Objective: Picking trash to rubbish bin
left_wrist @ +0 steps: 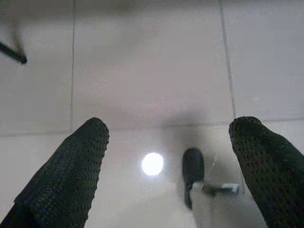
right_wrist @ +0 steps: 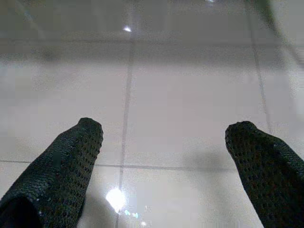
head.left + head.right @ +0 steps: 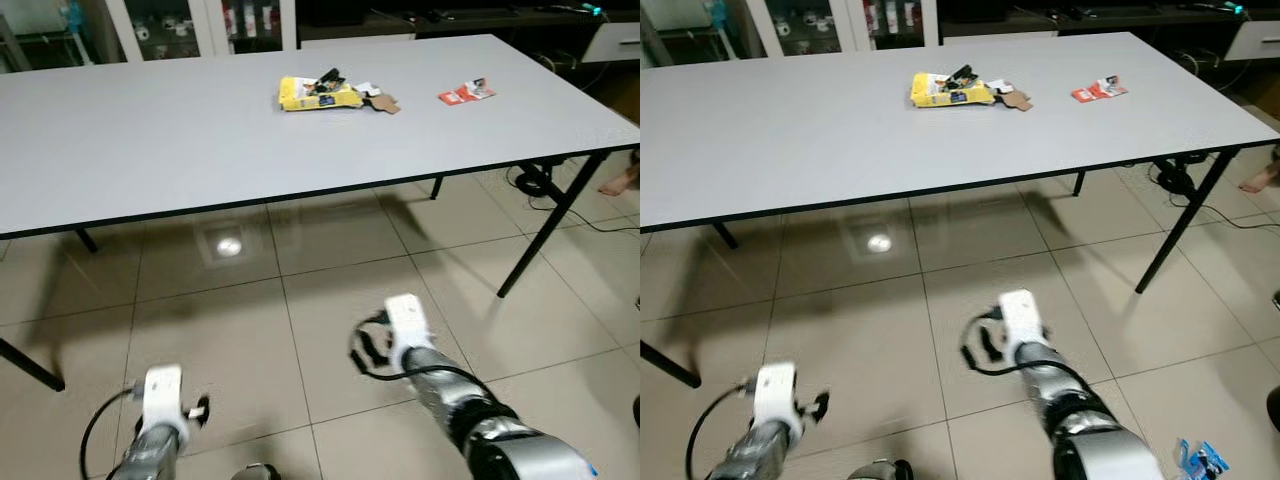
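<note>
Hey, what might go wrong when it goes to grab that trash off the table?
The yellow wrapper, small scraps and red packet lie toward the table's far edge, so reaching may mean leaning hard. Flat scraps could slip from an open pincer. Cables trail on the floor near the table leg.

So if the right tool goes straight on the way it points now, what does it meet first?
Probably the floor: the right tool is open, with bare tiles between its fingers and nothing nearer in line, though depth is unclear.

Lying in a cluster toward the far side of the grey table (image 3: 150, 130): yellow wrapper (image 3: 318, 94), brown scrap (image 3: 385, 103), red packet (image 3: 466, 93). Leaving the near tabletop bare. Standing below: black table legs (image 3: 550, 226) over open tiled floor (image 3: 300, 340).
</note>
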Controlling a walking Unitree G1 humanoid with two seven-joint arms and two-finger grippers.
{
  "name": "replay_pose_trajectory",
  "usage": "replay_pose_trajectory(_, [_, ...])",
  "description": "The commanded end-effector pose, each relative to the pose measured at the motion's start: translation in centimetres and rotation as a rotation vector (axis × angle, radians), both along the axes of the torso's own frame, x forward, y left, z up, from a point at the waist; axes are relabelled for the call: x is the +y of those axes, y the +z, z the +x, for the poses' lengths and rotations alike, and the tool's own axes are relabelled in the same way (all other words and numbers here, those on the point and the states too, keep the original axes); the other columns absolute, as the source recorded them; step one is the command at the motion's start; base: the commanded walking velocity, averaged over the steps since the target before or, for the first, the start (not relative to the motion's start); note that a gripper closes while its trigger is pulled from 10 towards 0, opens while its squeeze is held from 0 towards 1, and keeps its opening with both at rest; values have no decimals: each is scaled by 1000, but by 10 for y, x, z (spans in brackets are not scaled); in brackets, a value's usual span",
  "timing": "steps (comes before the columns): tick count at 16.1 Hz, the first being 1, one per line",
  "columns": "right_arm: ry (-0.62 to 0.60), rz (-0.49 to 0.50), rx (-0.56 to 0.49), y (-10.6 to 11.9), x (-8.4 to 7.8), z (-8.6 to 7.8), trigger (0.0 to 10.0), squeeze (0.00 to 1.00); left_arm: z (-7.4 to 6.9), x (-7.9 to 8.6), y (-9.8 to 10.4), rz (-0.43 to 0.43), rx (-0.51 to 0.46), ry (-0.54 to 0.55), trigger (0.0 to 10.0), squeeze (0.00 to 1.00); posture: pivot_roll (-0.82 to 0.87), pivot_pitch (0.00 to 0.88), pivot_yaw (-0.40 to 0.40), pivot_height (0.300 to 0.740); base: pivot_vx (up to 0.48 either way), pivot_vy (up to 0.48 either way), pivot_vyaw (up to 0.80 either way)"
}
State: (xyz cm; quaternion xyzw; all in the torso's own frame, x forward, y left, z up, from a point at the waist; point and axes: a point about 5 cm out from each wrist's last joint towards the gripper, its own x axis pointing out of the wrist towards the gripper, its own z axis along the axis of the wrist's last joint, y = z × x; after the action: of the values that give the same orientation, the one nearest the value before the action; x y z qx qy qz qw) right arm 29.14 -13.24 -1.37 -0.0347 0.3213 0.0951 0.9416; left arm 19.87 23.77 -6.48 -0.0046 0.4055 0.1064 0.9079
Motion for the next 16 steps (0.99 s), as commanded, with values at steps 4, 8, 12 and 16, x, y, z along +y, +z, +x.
replay_pose_trajectory(4, [-129, -75, 91, -16, -31, -18, 10000, 0, -32, 7, -15, -6, 120, -17, 10000, 0, -31, 39, 7, 740, 0, 0, 0])
replay_pose_trajectory(8, [-222, -135, 195, -35, -58, -46, 10000, 0, -66, 13, -26, -2, 216, -28, 10000, 0, -36, 42, 9, 740, 0, 0, 0])
replay_pose_trajectory(12, [-231, -179, 272, -47, -69, -66, 10000, 0, -58, 8, -25, 20, 212, -54, 10000, 0, -44, 45, 10, 740, 0, 0, 0])
replay_pose_trajectory(16, [-261, -268, 353, -55, -91, -87, 10000, 0, -57, 7, -25, 18, 199, -54, 10000, 0, -41, 49, 8, 740, 0, 0, 0])
